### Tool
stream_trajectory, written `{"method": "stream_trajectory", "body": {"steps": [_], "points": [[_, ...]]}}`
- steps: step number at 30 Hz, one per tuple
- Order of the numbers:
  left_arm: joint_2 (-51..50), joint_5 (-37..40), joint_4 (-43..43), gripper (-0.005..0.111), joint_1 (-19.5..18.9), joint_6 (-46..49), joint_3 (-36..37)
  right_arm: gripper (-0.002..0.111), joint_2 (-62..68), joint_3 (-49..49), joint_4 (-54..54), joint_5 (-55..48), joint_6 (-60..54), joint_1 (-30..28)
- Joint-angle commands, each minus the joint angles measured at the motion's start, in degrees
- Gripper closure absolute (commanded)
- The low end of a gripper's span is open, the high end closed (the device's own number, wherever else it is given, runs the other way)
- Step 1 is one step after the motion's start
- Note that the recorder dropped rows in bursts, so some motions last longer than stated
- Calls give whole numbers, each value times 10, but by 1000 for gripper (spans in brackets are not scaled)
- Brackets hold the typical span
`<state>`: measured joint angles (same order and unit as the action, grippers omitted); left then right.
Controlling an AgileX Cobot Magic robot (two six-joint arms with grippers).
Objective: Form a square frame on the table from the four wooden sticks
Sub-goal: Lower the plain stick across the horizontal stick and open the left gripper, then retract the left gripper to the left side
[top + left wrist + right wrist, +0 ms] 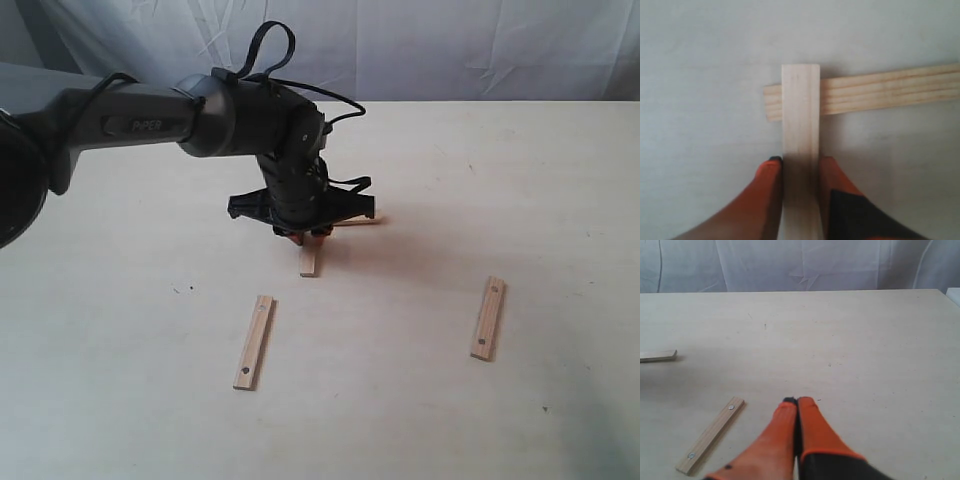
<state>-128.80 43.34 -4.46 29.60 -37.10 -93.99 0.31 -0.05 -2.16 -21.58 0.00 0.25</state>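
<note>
My left gripper (305, 233) is shut on one wooden stick (800, 115) near the middle of the table (430, 420). The stick's near end (308, 263) pokes out below the orange fingers (771, 192). Its far end lies crosswise over the end of a second stick (885, 92), forming a corner; in the exterior view this second stick (362, 221) is mostly hidden behind the gripper. A third stick (254, 341) lies front left and a fourth (487, 317) front right. My right gripper (797, 401) is shut and empty, well above the table.
A white cloth backdrop (450, 45) hangs behind the table's far edge. The left arm (150, 122) stretches in from the left over the table. The right arm does not show in the exterior view.
</note>
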Motion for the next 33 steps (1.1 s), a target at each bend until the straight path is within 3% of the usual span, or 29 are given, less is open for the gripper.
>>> {"method": "stream_trajectory", "body": {"steps": [1, 6, 12, 16, 19, 25, 29, 33], "points": [[5, 13, -7, 83, 0, -3, -3, 108, -3, 1, -2, 8, 0, -2], [12, 14, -16, 82, 0, -2, -3, 108, -3, 1, -2, 7, 0, -2], [12, 17, -16, 70, 0, 0, -3, 108, -3, 1, -2, 7, 0, -2], [23, 31, -16, 71, 0, 0, -3, 108, -3, 1, -2, 7, 0, -2], [43, 46, -22, 76, 0, 28, -3, 108, -3, 1, -2, 7, 0, -2], [94, 108, -84, 105, 0, 46, -3, 108, -3, 1, -2, 7, 0, -2], [128, 147, -113, 107, 0, 49, 6, 108, -3, 1, -2, 8, 0, -2], [191, 116, -106, 107, 0, 63, 62, 108, -3, 1, -2, 8, 0, -2]]}}
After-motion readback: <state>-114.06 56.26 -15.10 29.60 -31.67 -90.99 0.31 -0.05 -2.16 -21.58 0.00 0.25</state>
